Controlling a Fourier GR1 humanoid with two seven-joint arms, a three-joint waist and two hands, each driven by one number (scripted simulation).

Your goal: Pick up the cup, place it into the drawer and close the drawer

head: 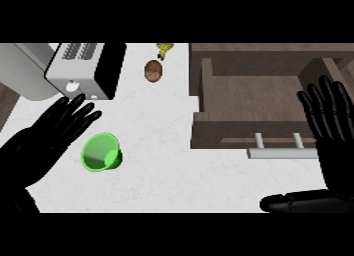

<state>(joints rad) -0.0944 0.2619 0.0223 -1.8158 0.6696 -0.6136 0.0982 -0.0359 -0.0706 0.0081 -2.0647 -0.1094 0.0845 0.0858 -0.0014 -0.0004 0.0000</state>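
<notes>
Right of the toaster (84, 70), cut off at the top edge: a small yellow thing (164, 48), too small to identify. Right of the toaster, hidden by the right hand (335, 130): the open drawer's (246, 100) right side wall. Beside it, unidentifiable: a brown oval item (154, 70).

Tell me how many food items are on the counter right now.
2. A brown potato-like item lies on the counter's far side between the toaster and the open drawer. A yellow item sits just beyond it, partly cut off.

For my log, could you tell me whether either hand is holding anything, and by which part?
Nothing is held. The left hand is open beside the cup; the right hand is open by the drawer.
</notes>
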